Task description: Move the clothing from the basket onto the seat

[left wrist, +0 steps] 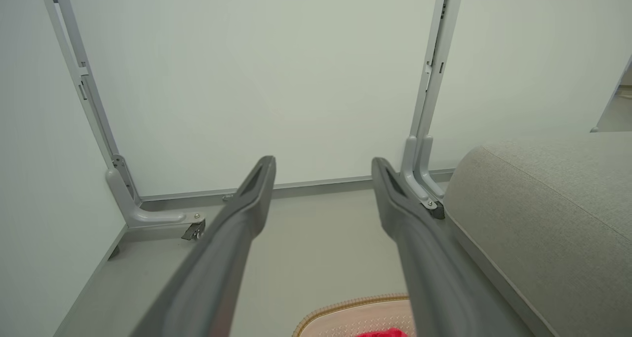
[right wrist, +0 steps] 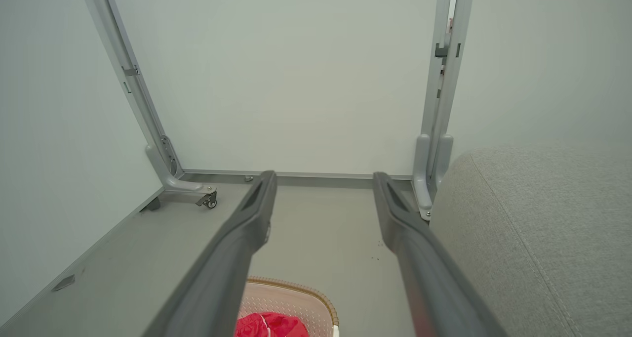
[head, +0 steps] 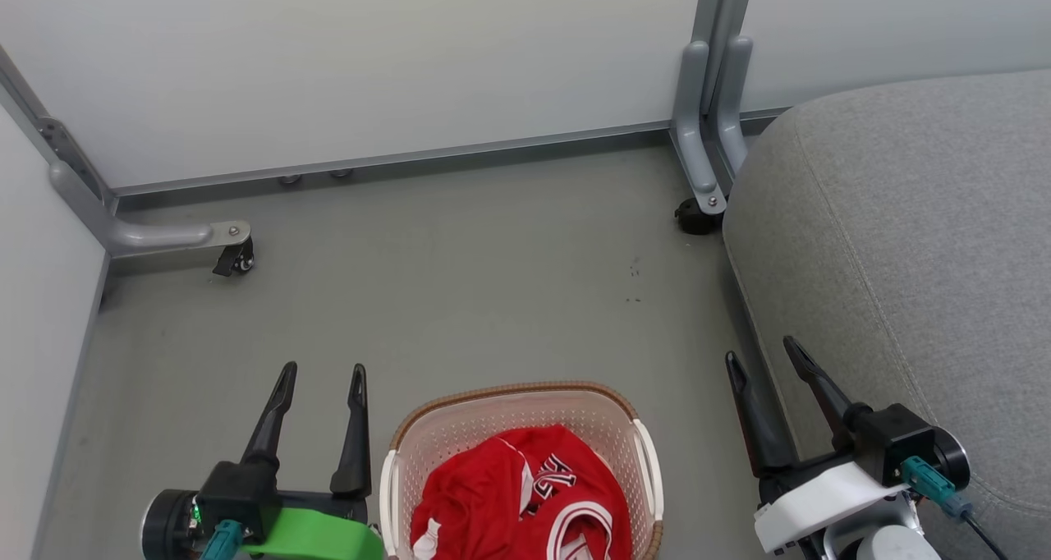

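Dip wide-open, empty left gripper into cream perforated basket, bottom centre; pinch bunched red clothing deep; keep equally open, empty right gripper clear.

Right end effector spread wide, empty; basket below holds red clothing, seemingly bunched; seat at right.

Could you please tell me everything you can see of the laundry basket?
The basket is small and cream, perforated plastic by its look, with rounded corners, a brown woven-look rim and white side handles. It stands upright on the floor, left of the grey seat and apart from it. Red clothing lies crumpled inside. The head view's bottom edge cuts off its near end.
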Tool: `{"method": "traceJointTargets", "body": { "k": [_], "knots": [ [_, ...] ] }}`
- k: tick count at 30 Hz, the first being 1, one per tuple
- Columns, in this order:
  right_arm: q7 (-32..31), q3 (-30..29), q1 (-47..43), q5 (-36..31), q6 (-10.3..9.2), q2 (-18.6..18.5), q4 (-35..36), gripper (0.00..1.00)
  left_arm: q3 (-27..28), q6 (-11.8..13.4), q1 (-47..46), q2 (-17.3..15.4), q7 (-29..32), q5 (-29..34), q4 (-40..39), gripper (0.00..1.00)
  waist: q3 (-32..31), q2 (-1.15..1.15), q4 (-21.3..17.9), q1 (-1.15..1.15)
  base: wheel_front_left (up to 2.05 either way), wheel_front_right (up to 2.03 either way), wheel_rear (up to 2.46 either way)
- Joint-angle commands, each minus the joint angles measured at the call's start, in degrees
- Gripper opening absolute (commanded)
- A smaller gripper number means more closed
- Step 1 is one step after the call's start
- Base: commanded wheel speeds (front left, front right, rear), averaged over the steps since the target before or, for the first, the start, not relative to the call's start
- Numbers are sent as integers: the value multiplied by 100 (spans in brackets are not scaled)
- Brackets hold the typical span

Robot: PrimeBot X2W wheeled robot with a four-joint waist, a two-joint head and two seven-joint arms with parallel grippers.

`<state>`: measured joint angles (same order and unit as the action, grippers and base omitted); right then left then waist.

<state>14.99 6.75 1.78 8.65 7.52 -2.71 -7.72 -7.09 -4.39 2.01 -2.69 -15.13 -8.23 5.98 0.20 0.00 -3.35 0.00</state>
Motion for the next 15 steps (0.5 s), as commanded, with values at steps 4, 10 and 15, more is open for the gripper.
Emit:
{"method": "traceJointTargets", "body": {
  "k": [4, 10, 15],
  "knots": [
    [29, -44, -17, 37, -6, -32, 22, 100, -96, -48, -25, -36, -3, 49, 125, 100, 77, 0, -15, 0, 0, 0, 0],
    [29, -158, 100, -15, -6, -32, 99, 100, -385, -116, -298, -34, -3, 124, 392, 100, 441, 0, -9, 0, 0, 0, 0],
    [29, -316, 387, 11, -6, -32, 247, 100, -769, -225, -853, -33, -3, 186, 875, 100, 1142, 0, 58, 0, 0, 0, 0]
  ]
}}
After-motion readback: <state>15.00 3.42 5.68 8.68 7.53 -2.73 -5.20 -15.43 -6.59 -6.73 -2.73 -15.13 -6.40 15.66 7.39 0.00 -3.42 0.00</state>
